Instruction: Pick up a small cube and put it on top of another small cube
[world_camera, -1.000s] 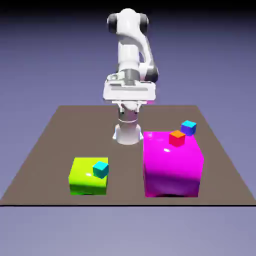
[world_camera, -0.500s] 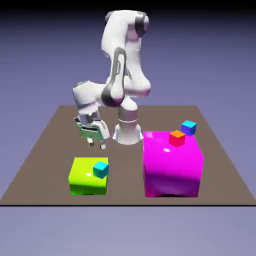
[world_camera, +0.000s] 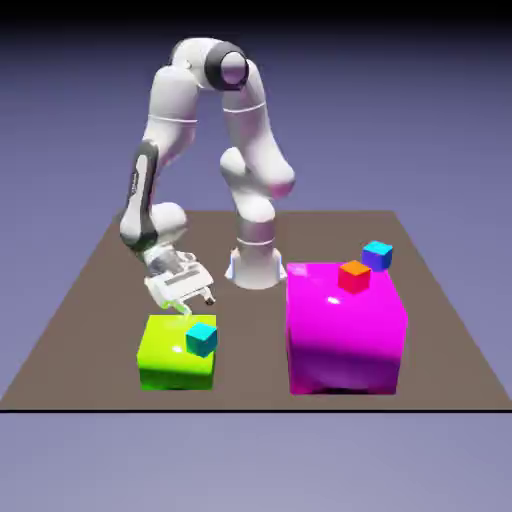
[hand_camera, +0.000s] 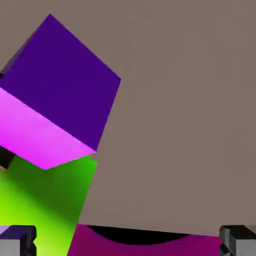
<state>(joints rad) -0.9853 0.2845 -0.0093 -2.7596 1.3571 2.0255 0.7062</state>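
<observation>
The small cube (hand_camera: 55, 95), magenta and purple, fills the upper left of the hand view, beside a lime surface (hand_camera: 45, 205). It does not show in the exterior view. My gripper (world_camera: 195, 303) hangs open just above the far edge of the big lime block (world_camera: 170, 360), its grey fingertips (hand_camera: 17, 240) wide apart at the hand view's bottom corners. Between them lies a magenta shape (hand_camera: 145, 246) that I cannot identify. A teal cube (world_camera: 201, 338) sits on the lime block.
A big magenta block (world_camera: 345, 330) stands at the exterior view's right with an orange-red cube (world_camera: 354, 275) on top. A cyan-topped purple cube (world_camera: 377, 255) lies behind it. The robot's base (world_camera: 256, 265) rises at the brown table's (world_camera: 90, 300) far side.
The arm has swung from the middle to the exterior view's left and dropped low, bringing the gripper down to the lime block's far edge. The cubes and blocks have not moved.
</observation>
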